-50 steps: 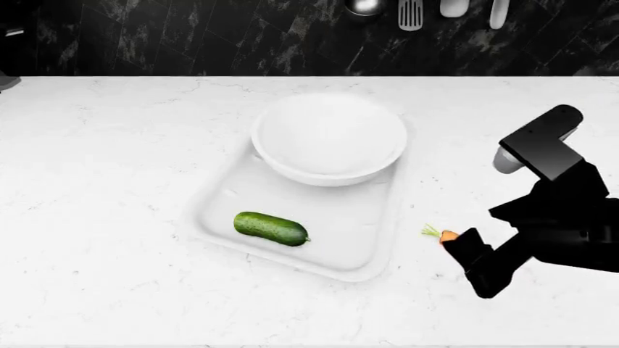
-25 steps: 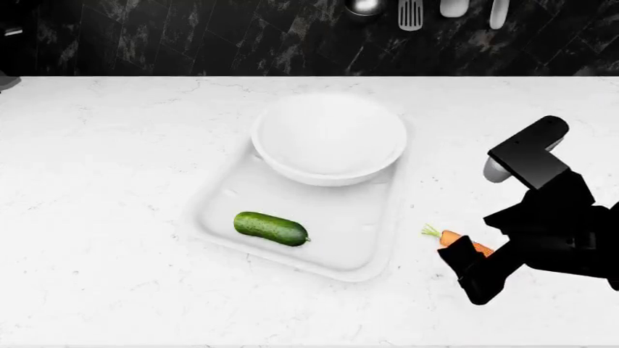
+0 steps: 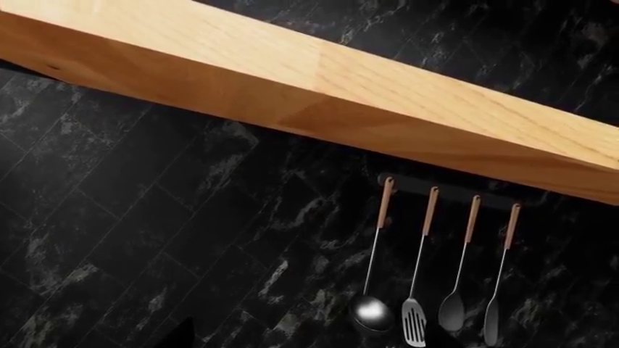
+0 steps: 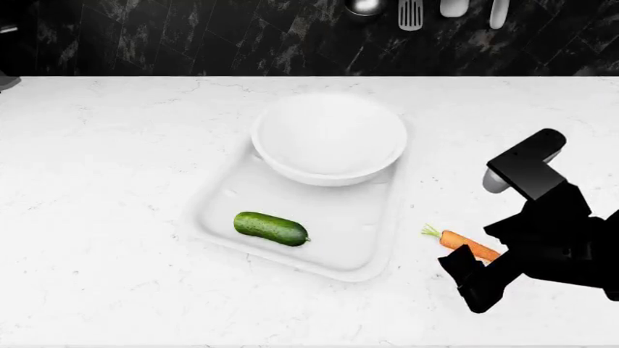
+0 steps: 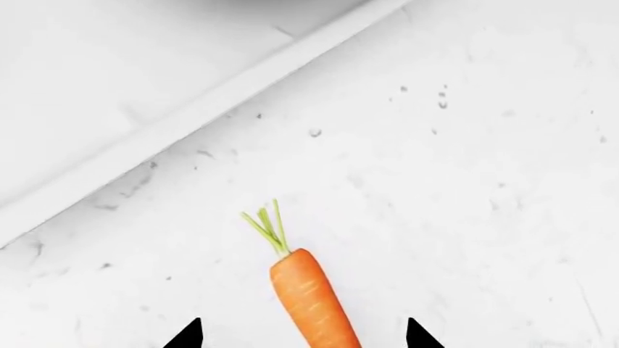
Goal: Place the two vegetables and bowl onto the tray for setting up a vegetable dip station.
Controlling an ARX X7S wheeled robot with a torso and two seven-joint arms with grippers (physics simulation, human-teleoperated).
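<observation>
So the small tapered orange carrot with the green stem tip (image 4: 467, 245) is the only thing left off the plain white rectangular tray (image 4: 360, 267). It's lying on the white marble counter (image 4: 97, 145) in the lower right of the head view, just beside the tray's right edge. The stubby dark green cucumber (image 4: 271, 228) and the big glossy white round bowl (image 4: 329, 138) are already on the tray.

What matters here: the black right gripper (image 4: 472, 274) sits right over the carrot's middle. In the right wrist view the carrot (image 5: 309, 297) runs straight up the middle between the two black fingertips (image 5: 185, 335), leafy end pointing toward the tray rim (image 5: 193, 116). The jaws are spread wide, one on each side, holding nothing. So the long axis looks lined up with the approach, and my guess is it just needs to drop and close across the width.

The left gripper isn't visible; its wrist camera only shows a wooden shelf (image 3: 320, 80) and hanging utensils (image 3: 425, 290). The right arm is obviously the nearer one.
</observation>
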